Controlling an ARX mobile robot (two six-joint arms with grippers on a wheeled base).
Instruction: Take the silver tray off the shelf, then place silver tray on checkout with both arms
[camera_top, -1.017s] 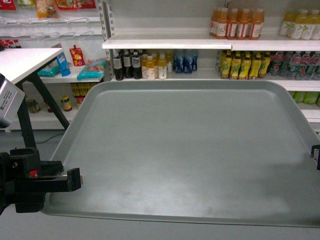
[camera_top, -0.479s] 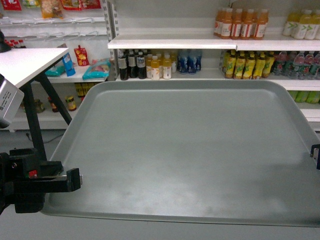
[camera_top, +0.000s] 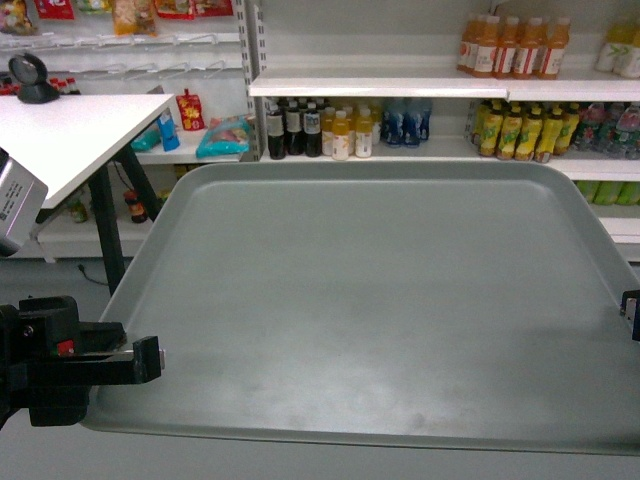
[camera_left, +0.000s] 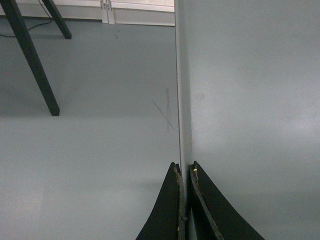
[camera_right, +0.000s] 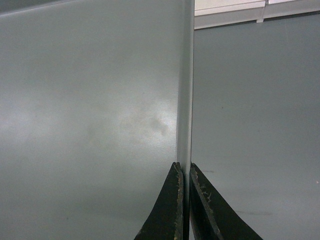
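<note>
Grey-green silver tray (camera_top: 380, 300) hangs clamped by left gripper (camera_top: 150, 360) and right gripper (camera_right: 183, 172), checkout (camera_top: 70, 135) nearby left, bottled drinks (camera_top: 345, 128) behind.

We count one tray (camera_top: 380, 300), one checkout (camera_top: 70, 135) and two grippers, the left (camera_top: 150, 360) and the right (camera_top: 630, 312), each pinching a side rim of that tray. On the upper shelf (camera_top: 370, 87) we see five orange bottles (camera_top: 512, 47); on the board below stand three dark bottles (camera_top: 293, 130), about three pale yellow ones (camera_top: 350, 133) and five yellow-green ones (camera_top: 523, 130). One black round object (camera_top: 35, 78) sits on the checkout; the blue bottles are too blurred to count.
</note>
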